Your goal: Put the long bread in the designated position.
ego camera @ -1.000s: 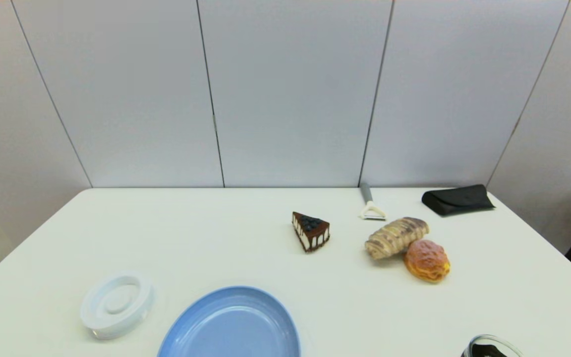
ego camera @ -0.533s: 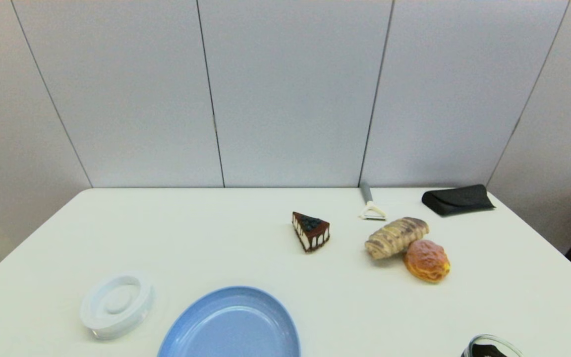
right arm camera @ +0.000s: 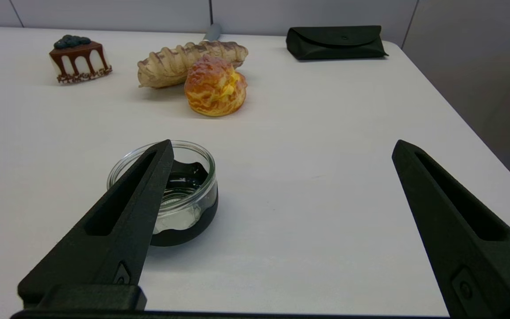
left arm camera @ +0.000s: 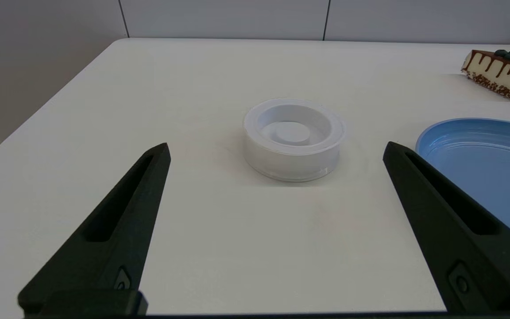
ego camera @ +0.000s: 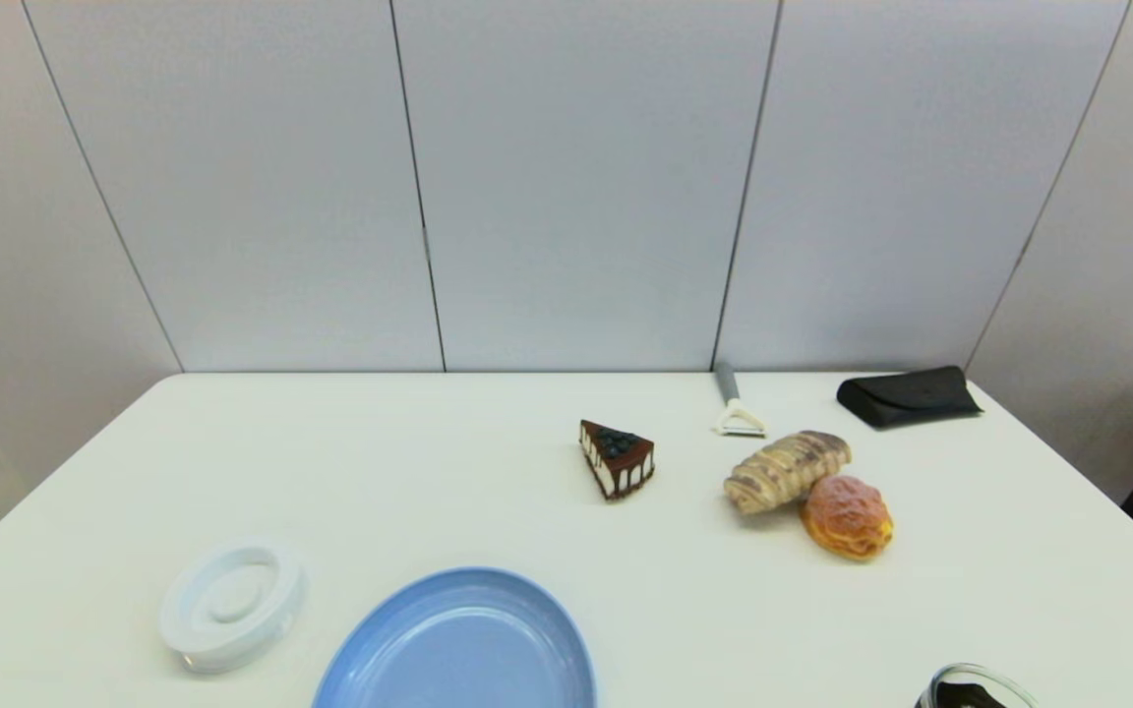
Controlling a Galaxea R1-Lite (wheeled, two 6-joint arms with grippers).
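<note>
The long bread (ego camera: 785, 471), a tan ridged loaf with dark stripes, lies on the white table right of centre, touching a round orange puff bun (ego camera: 847, 515). The right wrist view shows the long bread (right arm camera: 184, 63) behind the bun (right arm camera: 215, 86). My right gripper (right arm camera: 281, 148) is open and empty near the table's front right edge, well short of the bread. Over the front left of the table, my left gripper (left arm camera: 275, 150) is open and empty too. Neither arm shows in the head view. The designated position has no mark of its own.
A cake slice (ego camera: 617, 458) sits left of the bread, a peeler (ego camera: 736, 405) and a black case (ego camera: 906, 395) behind it. A blue oval plate (ego camera: 458, 644) and a white round lid (ego camera: 231, 605) lie at the front left. A glass jar (right arm camera: 173, 192) stands by my right gripper.
</note>
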